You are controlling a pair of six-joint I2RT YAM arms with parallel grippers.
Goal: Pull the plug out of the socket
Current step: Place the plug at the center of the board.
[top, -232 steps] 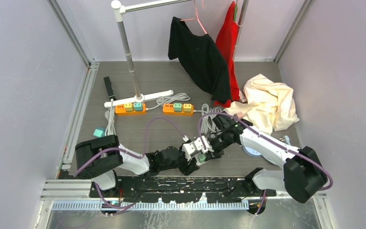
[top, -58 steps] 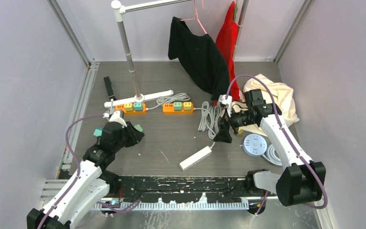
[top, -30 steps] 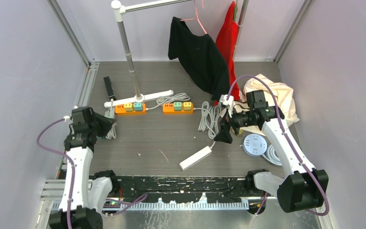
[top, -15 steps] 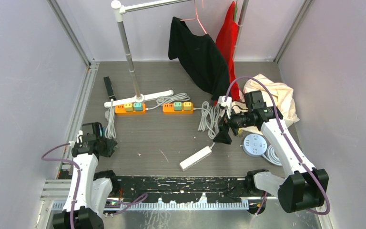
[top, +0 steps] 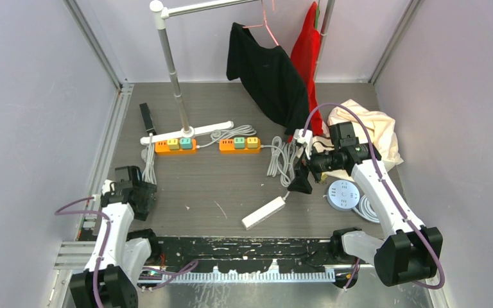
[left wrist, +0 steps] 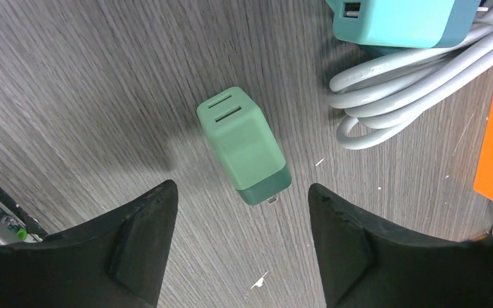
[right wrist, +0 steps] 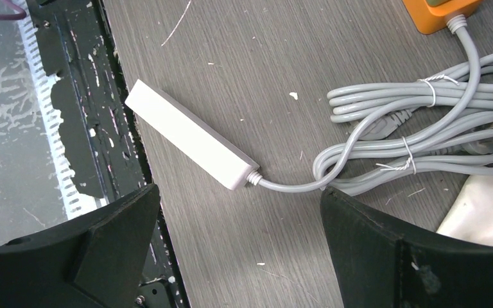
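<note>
My left claw is down at the desk's 8 o'clock, close to the near edge, with its fingers spread. The green plug lies flat on the wood between them and touches neither. In the wrist view its two slots point to 11 o'clock, and a small metal bit shows at its darker end. At the plug's 1 o'clock in that view I see a teal adapter resting beside a coil of grey cable.

Toward the desk's 6 o'clock the white socket strip lies loose, its cord running off to 1 o'clock. My right claw hangs above the wood at that strip's 1 o'clock, spread wide and gripping nothing.

Farther back, two orange power strips sit at 11 and 12 o'clock. A cream cloth is heaped at 2 o'clock. Beyond them a black garment and a red garment hang at the rear.
</note>
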